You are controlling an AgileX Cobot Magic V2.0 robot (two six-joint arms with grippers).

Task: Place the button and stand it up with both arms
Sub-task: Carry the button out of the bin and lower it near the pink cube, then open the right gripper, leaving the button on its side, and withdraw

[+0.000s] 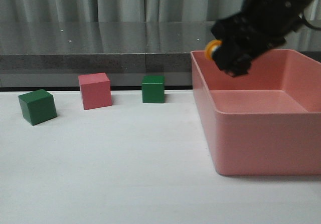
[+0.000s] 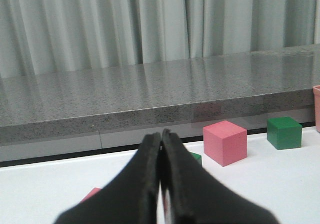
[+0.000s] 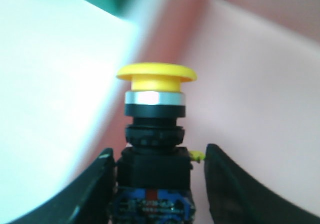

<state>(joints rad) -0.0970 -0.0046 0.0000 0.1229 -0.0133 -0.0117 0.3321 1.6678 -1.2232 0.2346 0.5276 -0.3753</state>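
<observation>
The button shows only its yellow cap in the front view, held in the air above the back left rim of the pink bin. My right gripper is shut on the button and is blurred. In the right wrist view the button stands between the fingers of the right gripper, with the yellow cap uppermost, then the silver collar, the black body and the blue base. My left gripper is shut and empty, well above the white table. It is out of the front view.
Along the back of the white table stand a green cube, a pink cube and another green cube. A grey ledge and curtains lie behind. The left wrist view shows the pink cube and a green cube.
</observation>
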